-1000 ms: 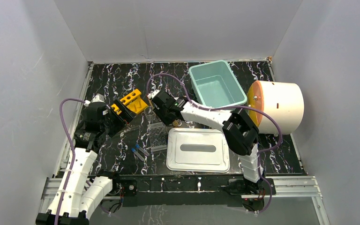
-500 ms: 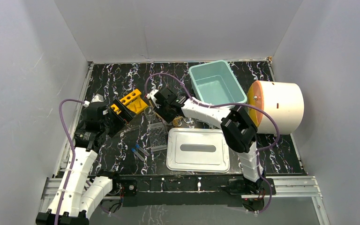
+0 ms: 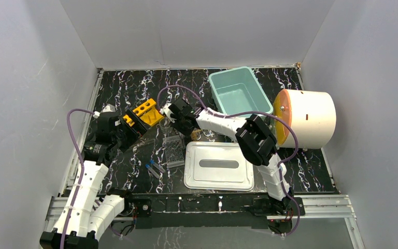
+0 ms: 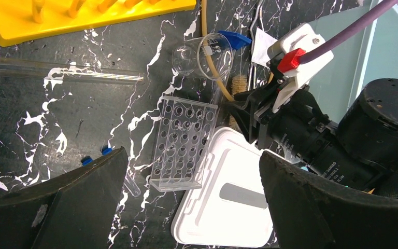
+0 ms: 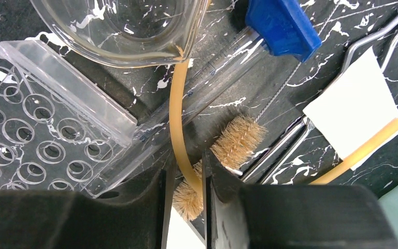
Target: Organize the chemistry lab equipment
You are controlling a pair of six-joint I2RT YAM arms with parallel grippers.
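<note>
At the near edge of the black marbled tabletop point(image 3: 129, 85) lies a white rectangular lid point(image 3: 207, 176). To the left of it two small blue-capped clear tubes point(image 3: 154, 167) lie flat. A little farther, the clear well plate point(image 4: 181, 142) lies flat, just beside the lid's corner. The left pincer point(image 4: 192, 158) hangs above this area, its fingers wide apart and nothing between them.

Behind the well plate the small lab items are crowded together. There is a clear beaker point(image 5: 119, 26), a larger clear tube with a blue cap point(image 5: 282, 23) and a test-tube brush point(image 5: 241, 137). Beside them lie the metal forceps point(image 5: 285, 150) and a white slip of paper point(image 5: 350, 106). The amber tubing point(image 5: 179, 129) curves from the beaker's rim across the large tube and over the brush.

The right pincer point(image 5: 186, 176) is low here, one finger close on each side of the tubing (the brush lies under it). Whether the fingers already press the tubing, I cannot tell.

Farther to the left a long clear glass tube point(image 4: 57, 70) lies flat, and behind it is the yellow-orange test-tube rack point(image 4: 83, 15). Farthest is a teal bin point(image 3: 223, 98). At its right is a white cylinder with an orange face point(image 3: 311, 119).
</note>
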